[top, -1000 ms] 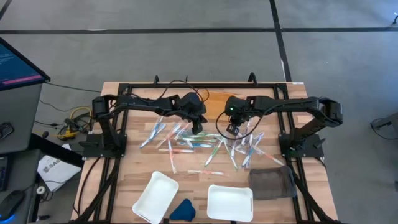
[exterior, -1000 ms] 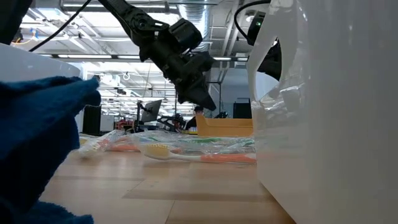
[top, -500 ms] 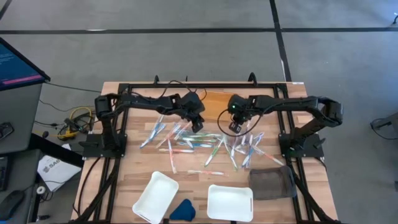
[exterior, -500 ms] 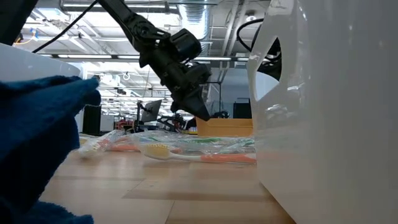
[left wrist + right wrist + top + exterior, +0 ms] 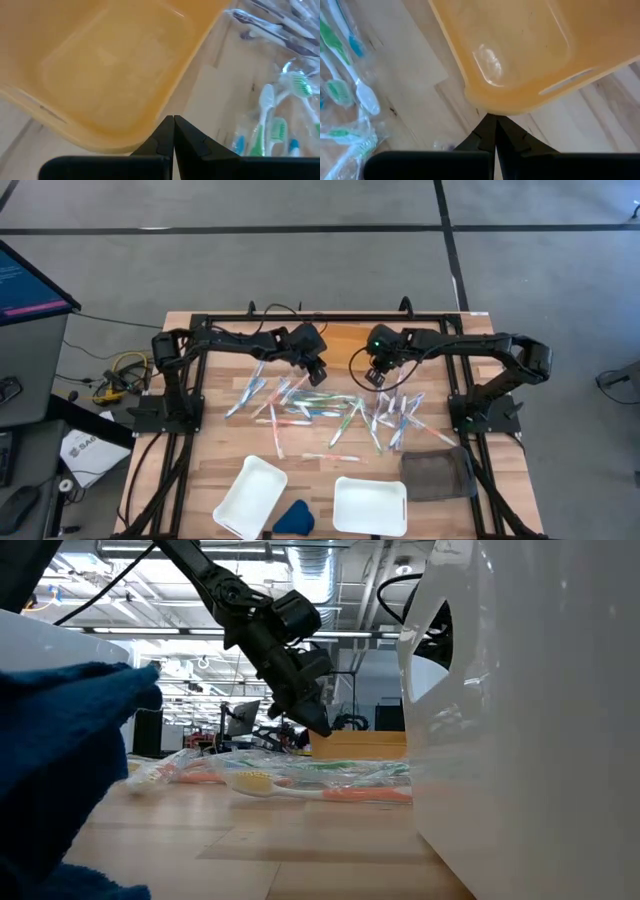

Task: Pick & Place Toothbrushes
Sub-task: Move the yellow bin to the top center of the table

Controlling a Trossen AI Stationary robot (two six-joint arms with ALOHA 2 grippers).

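Several toothbrushes (image 5: 320, 408) in clear wrappers lie scattered on the wooden table, mid-table; the low view shows them too (image 5: 270, 783). An orange tray (image 5: 345, 345) sits on the table just beyond them. My left gripper (image 5: 319, 377) is shut and slants down at the tray's left near rim (image 5: 150, 125). My right gripper (image 5: 374, 378) is shut and points steeply down at the tray's right near corner (image 5: 490, 106). Neither gripper holds a toothbrush. My left gripper has its shut fingertips (image 5: 173, 118) right at the orange tray's rim, coming slanting from above; whether they touch it I cannot tell. My right gripper has its shut fingertips (image 5: 491, 116) right at the tray's rounded corner, coming from above; whether they touch it I cannot tell.
Two white trays (image 5: 250, 495) (image 5: 370, 505) stand at the near edge with a dark-blue wedge (image 5: 293, 518) between them. A dark grey mesh piece (image 5: 437, 472) lies near right. The arms' black frame (image 5: 330, 318) runs along the table's far edge and sides.
Both grippers, still shut, have moved from over the toothbrush pile toward the table's far edge, up to the orange tray. The left one has also sunk and rolled a little. The toothbrushes and the tray have kept still.
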